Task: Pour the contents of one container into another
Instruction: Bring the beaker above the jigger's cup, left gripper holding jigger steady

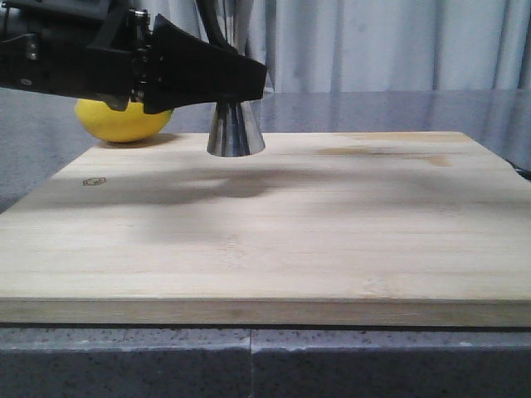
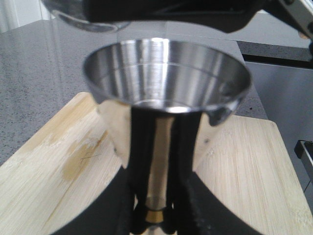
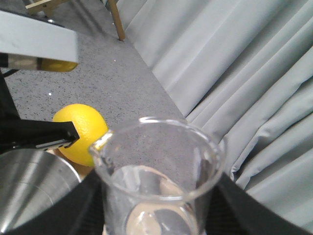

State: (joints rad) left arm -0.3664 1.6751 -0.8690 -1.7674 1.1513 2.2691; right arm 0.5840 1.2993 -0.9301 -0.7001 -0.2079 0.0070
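Counter (image 1: 124, 361) edge fills the foreground of the front view; on it lies a wooden board (image 1: 265, 240). Above the board hangs the jigger (image 1: 236, 128), base down, its waist clamped by the left claw (image 1: 245, 83), which reaches in from the left. Behind sits a lemon (image 1: 120, 120), near but apart from the jigger. The beaker does not show in this view.

Left wrist view: the jigger's (image 2: 166, 83) open upper cup faces the camera, apparently empty; the left claw's fingers (image 2: 181, 196) close on the gold-banded waist. Above the rim hangs a blurred glass edge, probably the beaker (image 2: 83, 19).

Right wrist view: the beaker (image 3: 159, 171) is held by the right claw (image 3: 156, 215), fingers pressed to both its sides, mouth upright, pour lip toward the jigger (image 3: 34, 191) just beside. Liquid inside cannot be confirmed.

Risk, as judged: the lip is not yet over the cup; tilting now would spill onto the board, and glass may knock steel.
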